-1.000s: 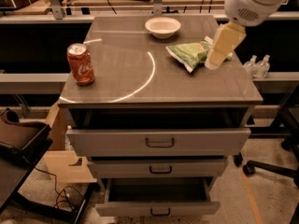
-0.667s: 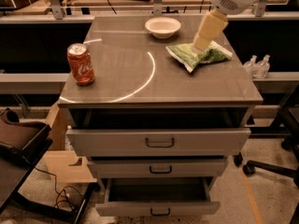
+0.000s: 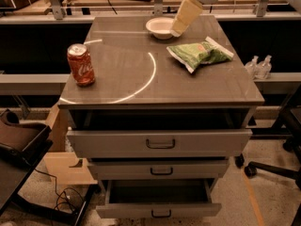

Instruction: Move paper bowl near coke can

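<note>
The off-white paper bowl (image 3: 159, 27) sits at the back middle of the cabinet top. The red coke can (image 3: 80, 64) stands upright near the front left corner, far from the bowl. My gripper (image 3: 180, 28) reaches down from the upper right, its pale fingers over the bowl's right rim. The arm's white body sits above it at the top edge.
A green chip bag (image 3: 200, 54) lies to the right of the bowl. The grey cabinet top (image 3: 141, 86) carries a bright curved reflection. Three drawers below are pulled out. Two small bottles (image 3: 258, 66) stand on a ledge at the right. A chair base is at far right.
My gripper has moved left from above the chip bag to the bowl's right rim. The bowl, can and bag have not moved.
</note>
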You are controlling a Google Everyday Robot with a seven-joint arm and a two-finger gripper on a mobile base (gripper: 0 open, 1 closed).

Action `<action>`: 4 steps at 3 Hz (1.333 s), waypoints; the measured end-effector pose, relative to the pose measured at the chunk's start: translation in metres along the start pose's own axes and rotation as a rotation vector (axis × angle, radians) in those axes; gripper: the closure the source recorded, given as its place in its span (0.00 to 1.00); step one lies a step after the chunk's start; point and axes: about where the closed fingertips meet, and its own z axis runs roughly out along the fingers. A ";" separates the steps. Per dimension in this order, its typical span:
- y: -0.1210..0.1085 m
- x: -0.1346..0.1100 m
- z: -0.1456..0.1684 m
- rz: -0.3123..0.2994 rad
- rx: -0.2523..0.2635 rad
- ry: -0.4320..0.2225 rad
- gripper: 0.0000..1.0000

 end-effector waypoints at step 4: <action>-0.015 0.053 0.124 0.078 -0.048 -0.085 0.00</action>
